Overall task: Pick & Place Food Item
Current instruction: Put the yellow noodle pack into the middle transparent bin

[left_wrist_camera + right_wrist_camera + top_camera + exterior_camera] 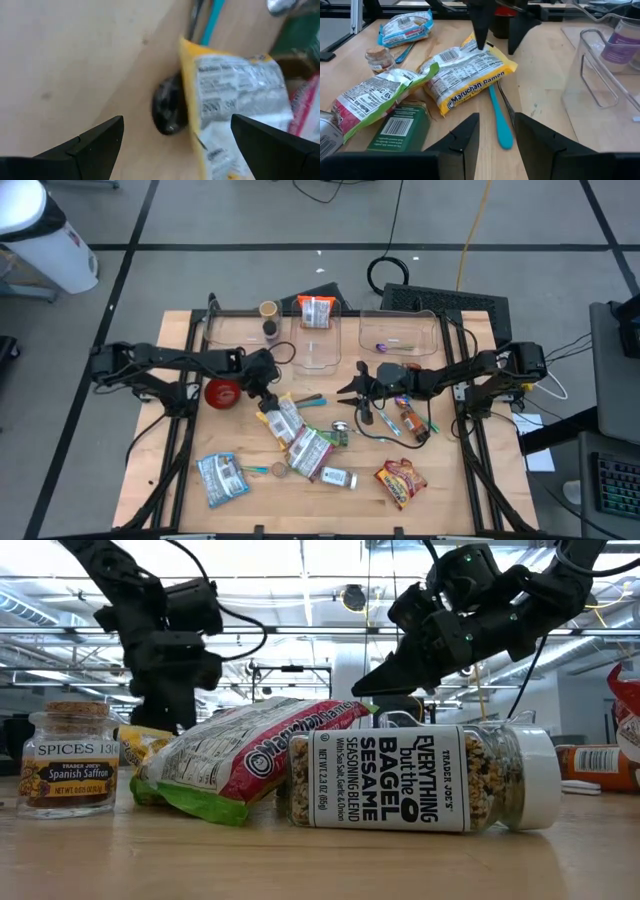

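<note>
Status: pick not yet made; you hold nothing in either gripper.

- Left gripper (268,395): jaws wide, poised over one end of the yellow Maruchan ramen packet (470,75), a finger to either side, not closed on it. I judge the ramen your likely item. It lies flat near the table's middle, partly under a green-edged snack bag (380,95).
- Right gripper (350,387): jaws narrow and empty, hovering just beside the ramen on the opposite side, above a teal-handled utensil (499,120) and a dark utensil touching it.

Left to do, by my reading: close, lift, carry to a bin, release.

Around, near to far:
- Front edge: Everything but the Bagel seasoning jar (420,777) on its side; Spanish Saffron jar (68,760) upright; blue packet (220,477); red-and-yellow snack bag (400,482).
- Middle: green carton (400,127) just beside the snack bag; a small dark object (170,107) touching the ramen's edge; red bowl (222,392) near the left arm.
- Far edge: three clear bins (318,340); the centre one already holds an orange packet (317,310).

In the way: the utensils beside the packet, and the snack bag over its far end, may drag along.
</note>
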Robot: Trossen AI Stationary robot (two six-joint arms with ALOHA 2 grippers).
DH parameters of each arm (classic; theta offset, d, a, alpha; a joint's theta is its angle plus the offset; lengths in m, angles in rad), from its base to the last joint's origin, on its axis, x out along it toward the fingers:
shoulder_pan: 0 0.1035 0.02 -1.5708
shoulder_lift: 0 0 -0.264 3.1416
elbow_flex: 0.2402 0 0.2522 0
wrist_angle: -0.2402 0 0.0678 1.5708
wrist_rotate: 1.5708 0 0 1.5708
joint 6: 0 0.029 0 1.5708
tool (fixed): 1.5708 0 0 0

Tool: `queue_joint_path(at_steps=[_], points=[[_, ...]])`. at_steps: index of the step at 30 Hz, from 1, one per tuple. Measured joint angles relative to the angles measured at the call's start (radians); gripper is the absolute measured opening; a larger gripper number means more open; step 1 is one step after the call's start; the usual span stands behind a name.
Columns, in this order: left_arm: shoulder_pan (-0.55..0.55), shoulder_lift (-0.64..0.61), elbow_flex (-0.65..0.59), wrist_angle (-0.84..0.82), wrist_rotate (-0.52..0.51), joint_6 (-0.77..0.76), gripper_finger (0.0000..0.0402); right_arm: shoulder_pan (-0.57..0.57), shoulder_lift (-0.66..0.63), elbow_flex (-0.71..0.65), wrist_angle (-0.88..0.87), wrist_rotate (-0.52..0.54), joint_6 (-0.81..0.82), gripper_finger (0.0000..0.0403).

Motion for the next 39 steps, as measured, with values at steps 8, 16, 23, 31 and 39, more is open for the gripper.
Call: queue_joint_path(at_steps=[8, 16, 23, 31, 39], points=[[-0.007, 0.036, 0.001, 0.008, 0.035, 0.004, 0.0328, 0.001, 0.0, 0.0, -0.003, 0.0, 0.001, 0.0114], [-0.005, 0.033, 0.001, 0.012, 0.044, 0.019, 0.0217, 0.001, 0.0, 0.0, -0.003, 0.0, 0.001, 0.0114], [0.02, 0.033, 0.001, 0.012, 0.102, 0.057, 0.0137, 0.001, 0.0, 0.0, -0.004, 0.0, 0.001, 0.0114], [0.05, 0.033, 0.057, -0.089, 0.105, 0.168, 0.0049, 0.001, 0.0, 0.0, -0.008, 0.0, 0.001, 0.0114], [0.046, 0.033, 0.26, -0.296, 0.027, 0.337, 0.0011, 0.001, 0.0, 0.0, -0.008, 0.0, 0.001, 0.0114]])
